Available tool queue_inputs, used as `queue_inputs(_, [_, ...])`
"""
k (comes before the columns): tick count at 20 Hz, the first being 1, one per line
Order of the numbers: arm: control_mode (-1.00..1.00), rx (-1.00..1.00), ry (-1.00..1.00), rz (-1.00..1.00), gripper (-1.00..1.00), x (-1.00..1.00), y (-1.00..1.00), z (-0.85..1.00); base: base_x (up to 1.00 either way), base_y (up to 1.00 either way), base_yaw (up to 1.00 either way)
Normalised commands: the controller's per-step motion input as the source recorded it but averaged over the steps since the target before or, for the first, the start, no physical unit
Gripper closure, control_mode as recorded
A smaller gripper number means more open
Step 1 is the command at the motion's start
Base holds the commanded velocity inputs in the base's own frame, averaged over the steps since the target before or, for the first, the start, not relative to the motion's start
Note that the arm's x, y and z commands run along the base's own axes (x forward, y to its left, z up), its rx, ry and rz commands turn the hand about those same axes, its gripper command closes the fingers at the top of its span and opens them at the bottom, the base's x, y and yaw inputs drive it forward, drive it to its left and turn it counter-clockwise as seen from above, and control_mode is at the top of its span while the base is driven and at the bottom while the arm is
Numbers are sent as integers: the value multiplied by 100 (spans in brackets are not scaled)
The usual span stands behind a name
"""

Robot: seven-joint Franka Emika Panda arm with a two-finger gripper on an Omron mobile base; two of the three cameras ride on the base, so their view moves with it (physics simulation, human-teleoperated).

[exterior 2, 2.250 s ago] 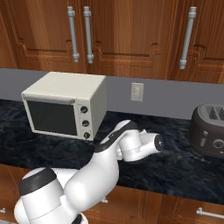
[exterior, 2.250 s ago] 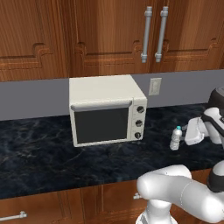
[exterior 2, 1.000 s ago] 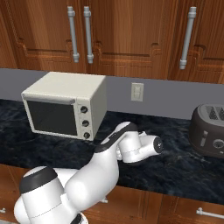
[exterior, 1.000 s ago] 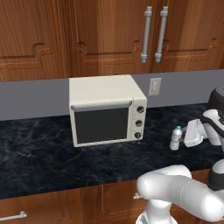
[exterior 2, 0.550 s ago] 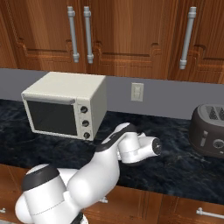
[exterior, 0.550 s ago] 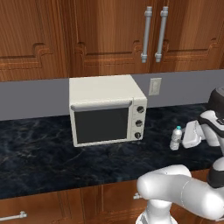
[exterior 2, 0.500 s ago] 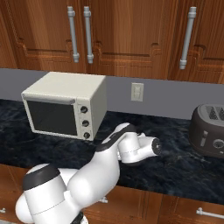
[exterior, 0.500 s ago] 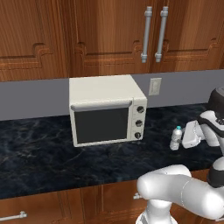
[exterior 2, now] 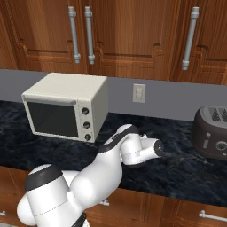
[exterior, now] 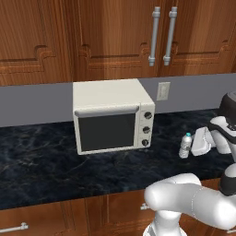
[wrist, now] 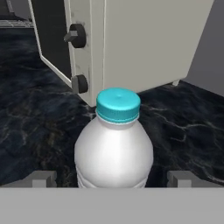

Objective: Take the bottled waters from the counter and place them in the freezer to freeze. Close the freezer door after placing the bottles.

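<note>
One bottled water (exterior: pixel 185 145), white with a teal cap, stands upright on the black marble counter (exterior: pixel 46 161) to the right of the oven. My gripper (exterior: pixel 192 144) comes at it from the right, at bottle height. In the hand view the bottle (wrist: pixel 113 148) sits centred and close, with my open gripper (wrist: pixel 113 179) straddling it. One fingertip (wrist: pixel 43 178) shows on each side of it, both apart from the plastic. The freezer and the freezer door are out of view.
A cream toaster oven (exterior: pixel 110 120) stands against the grey backsplash just left of the bottle, its knobs (wrist: pixel 75 36) close by in the hand view. A dark toaster (exterior 2: pixel 212 133) sits on the counter to the right. Brown wall cabinets (exterior: pixel 156 37) hang above.
The hand has edged a little to the left, closer to the bottle. The jaws stayed open and the bottle has not moved.
</note>
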Motion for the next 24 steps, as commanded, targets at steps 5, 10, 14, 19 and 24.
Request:
queue_inputs(5, [-100, 0, 0, 0, -100, 0, 1, 0, 0, 0, 0])
queue_inputs(10, [-100, 0, 0, 0, -100, 0, 5, 0, 0, 0, 0])
queue_inputs(14, [-100, 0, 0, 0, -100, 0, 6, 0, 0, 0, 0])
queue_inputs(19, [-100, 0, 0, 0, -100, 0, 6, 0, 0, 0, 0])
queue_inputs(24, [-100, 0, 0, 0, -100, 0, 6, 0, 0, 0, 0])
